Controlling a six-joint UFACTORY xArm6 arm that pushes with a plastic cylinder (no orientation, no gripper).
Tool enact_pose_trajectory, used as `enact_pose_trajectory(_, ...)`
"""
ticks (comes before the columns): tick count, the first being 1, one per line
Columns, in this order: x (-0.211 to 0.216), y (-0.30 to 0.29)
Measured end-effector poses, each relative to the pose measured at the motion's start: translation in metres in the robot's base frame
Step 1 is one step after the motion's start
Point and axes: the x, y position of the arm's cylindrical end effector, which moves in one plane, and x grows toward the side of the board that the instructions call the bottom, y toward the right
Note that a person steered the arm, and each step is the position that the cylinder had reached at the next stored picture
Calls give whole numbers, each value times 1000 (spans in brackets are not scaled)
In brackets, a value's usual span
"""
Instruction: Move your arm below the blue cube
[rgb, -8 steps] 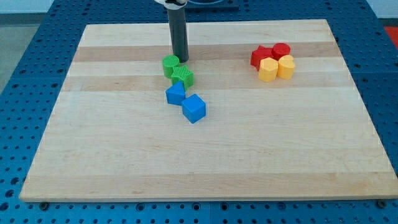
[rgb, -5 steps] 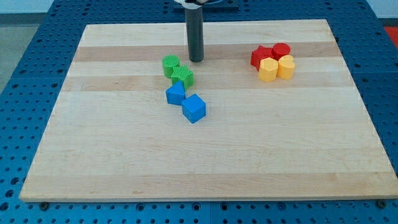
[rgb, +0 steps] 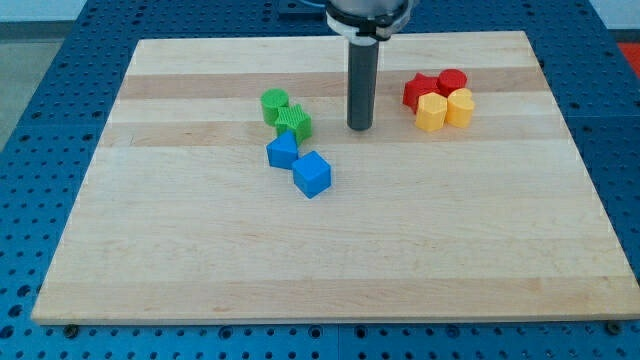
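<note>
My tip (rgb: 360, 128), a bare rod end with no jaws to open or close, stood on the board (rgb: 200, 260) right of the green blocks (rgb: 286, 113). The blue cube (rgb: 312, 174) lay nearer and to the left of it, touching a second blue block (rgb: 282, 151). The spot below the cube was nearer again. No writing was readable anywhere.
</note>
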Motion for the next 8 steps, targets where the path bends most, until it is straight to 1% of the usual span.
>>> enact_pose_trajectory(5,94,0)
enact_pose_trajectory(7,122,-24)
enact_pose_trajectory(8,123,-42)
